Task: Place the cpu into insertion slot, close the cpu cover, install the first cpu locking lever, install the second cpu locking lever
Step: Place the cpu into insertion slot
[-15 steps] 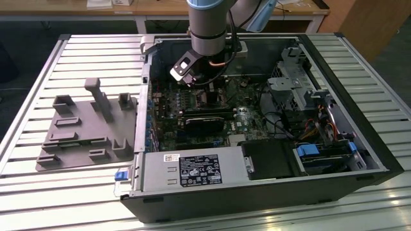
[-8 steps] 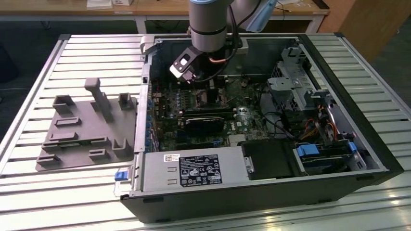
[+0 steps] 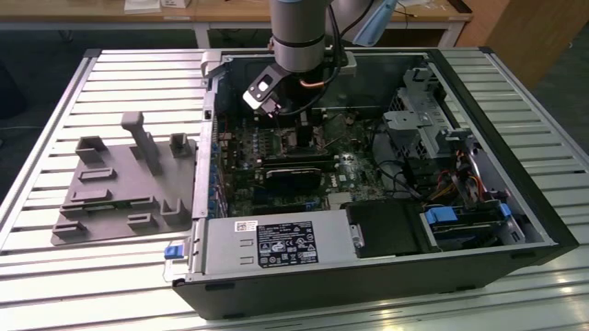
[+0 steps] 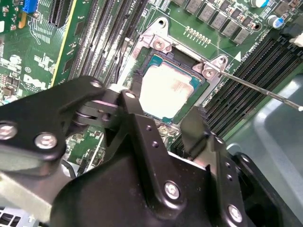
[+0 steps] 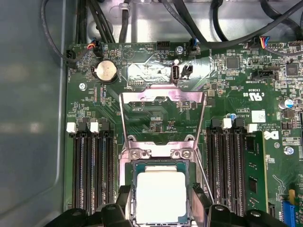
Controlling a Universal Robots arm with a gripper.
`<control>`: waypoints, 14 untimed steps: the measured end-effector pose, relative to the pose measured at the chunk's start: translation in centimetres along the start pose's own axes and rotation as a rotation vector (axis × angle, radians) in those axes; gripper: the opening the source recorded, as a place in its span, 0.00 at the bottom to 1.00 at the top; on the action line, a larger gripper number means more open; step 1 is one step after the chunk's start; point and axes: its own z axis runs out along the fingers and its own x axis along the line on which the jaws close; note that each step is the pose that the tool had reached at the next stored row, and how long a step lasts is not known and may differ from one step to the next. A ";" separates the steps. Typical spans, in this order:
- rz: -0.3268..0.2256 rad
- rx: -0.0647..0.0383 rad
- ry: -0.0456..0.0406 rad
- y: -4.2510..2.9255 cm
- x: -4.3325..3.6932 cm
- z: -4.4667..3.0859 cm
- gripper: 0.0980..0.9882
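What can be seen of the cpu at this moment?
The cpu is a small flat square chip with a pale silver-grey metal top and a thin green edge around it. It lies flat in the insertion slot, uncovered: the cpu cover is swung back off it over the green board. The gripper is open, with a black finger on each of two opposite sides of the chip; whether they touch its edges cannot be told.

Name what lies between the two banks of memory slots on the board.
In the first wrist view, between one memory bank and the other memory bank lies the insertion slot, the cpu seated in it, the cpu cover standing open.
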 end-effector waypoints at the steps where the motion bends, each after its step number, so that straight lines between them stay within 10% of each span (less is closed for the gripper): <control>1: 0.000 0.000 -0.0001 0.00 0.00 -0.01 0.56; 14: 0.000 0.000 -0.0001 0.01 0.00 -0.08 0.00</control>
